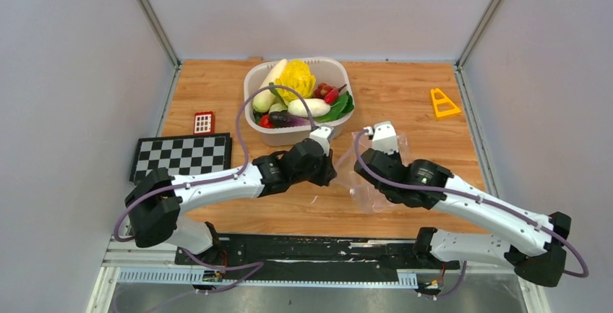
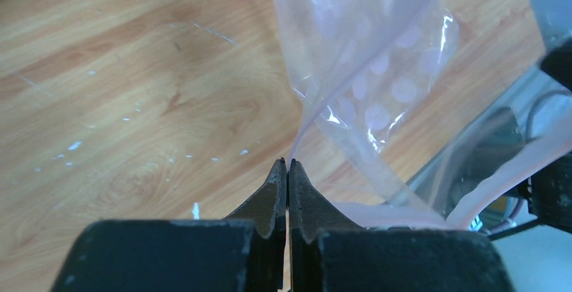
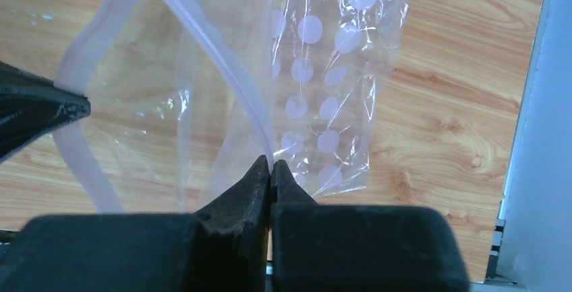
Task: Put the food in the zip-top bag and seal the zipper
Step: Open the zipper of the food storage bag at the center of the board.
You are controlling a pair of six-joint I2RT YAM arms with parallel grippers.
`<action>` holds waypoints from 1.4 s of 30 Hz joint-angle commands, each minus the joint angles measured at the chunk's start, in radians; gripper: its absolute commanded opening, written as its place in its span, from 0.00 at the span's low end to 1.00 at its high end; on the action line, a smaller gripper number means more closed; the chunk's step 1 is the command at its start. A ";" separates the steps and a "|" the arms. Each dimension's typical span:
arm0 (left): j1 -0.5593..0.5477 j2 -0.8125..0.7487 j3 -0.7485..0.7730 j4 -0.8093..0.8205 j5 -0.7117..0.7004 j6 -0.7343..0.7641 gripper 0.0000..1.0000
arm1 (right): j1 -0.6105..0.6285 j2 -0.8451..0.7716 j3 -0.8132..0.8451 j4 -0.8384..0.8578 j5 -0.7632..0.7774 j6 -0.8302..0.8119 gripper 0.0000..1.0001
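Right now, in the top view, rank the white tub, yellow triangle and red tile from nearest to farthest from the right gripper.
1. white tub, just ahead, to its left
2. yellow triangle, ahead on the right
3. red tile, far over on the left

Top view: left arm [image 1: 217,183], rooted at 7 o'clock, and right arm [image 1: 484,212], rooted at 5 o'clock, are the same build, with smooth white tubular links joined by bulky black rounded joint housings. Each root ends in a large black housing. A thin grey-purple cable [image 1: 238,121] runs along the left arm and stands off it in a tall loop; a matching cable [image 1: 470,196] follows the right arm. A small white block caps each wrist. Wrist views: left claw [image 2: 288,165] and right claw [image 3: 270,165] each show two matte black wedge fingers tapering to thin tips, their edges scuffed grey, rising from a broad black block at 6 o'clock.
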 commanded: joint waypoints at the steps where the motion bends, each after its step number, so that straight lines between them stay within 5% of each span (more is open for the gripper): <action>1: 0.068 -0.057 -0.015 -0.050 -0.051 -0.007 0.00 | -0.013 -0.135 -0.002 0.049 0.035 -0.060 0.00; 9: 0.075 -0.037 0.013 -0.008 -0.002 0.037 0.05 | -0.073 -0.183 -0.118 0.368 -0.316 -0.127 0.00; 16: 0.075 -0.080 0.002 0.054 0.042 0.053 0.45 | -0.167 -0.112 -0.123 0.425 -0.347 -0.072 0.00; 23: 0.075 -0.128 0.040 -0.018 -0.001 0.094 0.62 | -0.235 -0.056 -0.137 0.527 -0.452 -0.083 0.00; 31: 0.079 -0.294 0.085 -0.092 -0.019 0.235 0.94 | -0.257 -0.019 -0.154 0.579 -0.492 -0.085 0.00; 42: 0.332 -0.328 0.137 -0.227 -0.008 0.307 1.00 | -0.260 -0.002 -0.162 0.613 -0.529 -0.084 0.00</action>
